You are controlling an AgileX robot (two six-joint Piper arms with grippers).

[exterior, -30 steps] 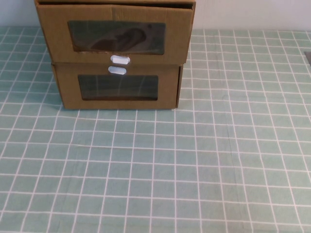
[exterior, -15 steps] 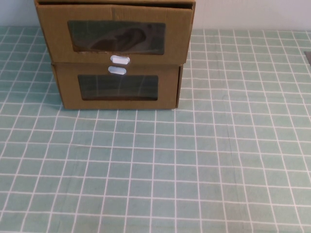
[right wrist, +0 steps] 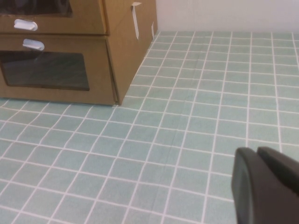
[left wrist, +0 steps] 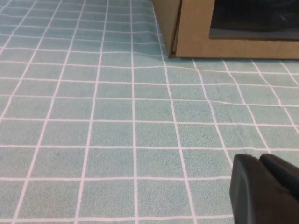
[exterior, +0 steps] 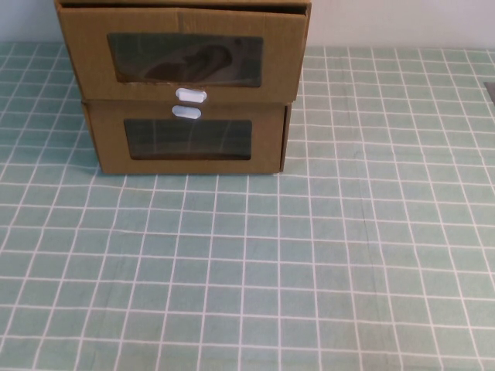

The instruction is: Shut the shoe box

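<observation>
The shoe box (exterior: 182, 54) is the upper of two stacked brown cardboard boxes at the table's far left. It has a clear window and a white pull tab (exterior: 191, 95) below it, and its drawer front stands a little forward of the box under it. It also shows in the right wrist view (right wrist: 84, 18). My left gripper (left wrist: 259, 159) is shut and empty, low over the table in front of the boxes. My right gripper (right wrist: 258, 152) is shut and empty, to the right of the boxes. Neither gripper shows in the high view.
The lower, narrower box (exterior: 186, 139) has its white tab (exterior: 186, 112) above its window; it also shows in the left wrist view (left wrist: 196, 32) and the right wrist view (right wrist: 56, 74). A green checked cloth (exterior: 309, 255) covers the table. A white wall runs behind.
</observation>
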